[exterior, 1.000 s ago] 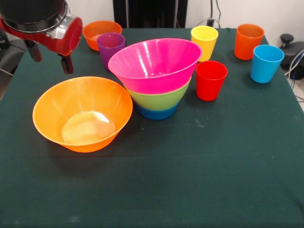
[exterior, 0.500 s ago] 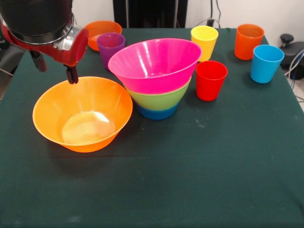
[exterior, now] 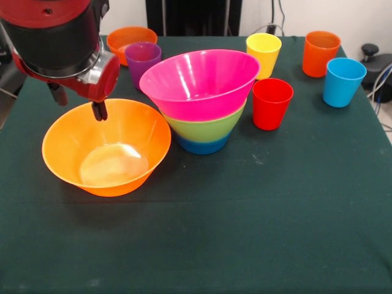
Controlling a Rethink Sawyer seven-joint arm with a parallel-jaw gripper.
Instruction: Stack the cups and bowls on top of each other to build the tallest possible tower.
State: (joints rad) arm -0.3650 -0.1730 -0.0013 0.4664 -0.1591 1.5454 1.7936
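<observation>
The large orange bowl (exterior: 107, 150) sits upright at the left of the table. My gripper (exterior: 79, 103) is open at its far rim, with one finger (exterior: 99, 111) just inside the bowl and the other outside, at its far left. The tower (exterior: 202, 101) stands mid-table: a pink bowl (exterior: 199, 82) in a green bowl (exterior: 205, 128) on a blue base (exterior: 202, 147). A small orange bowl (exterior: 125, 38) sits far left, behind the purple cup (exterior: 142, 61). The yellow cup (exterior: 263, 52), orange cup (exterior: 320, 52), light blue cup (exterior: 343, 81) and red cup (exterior: 272, 103) stand upright at the right.
The dark green cloth (exterior: 245, 233) covers the table. The arm's red and black wrist (exterior: 61, 43) hangs over the table's far left corner. Dark equipment and cables (exterior: 376, 64) sit past the right edge.
My gripper has come down and nearer, from beside the purple cup to the far rim of the large orange bowl. The bowls and cups have not moved.
</observation>
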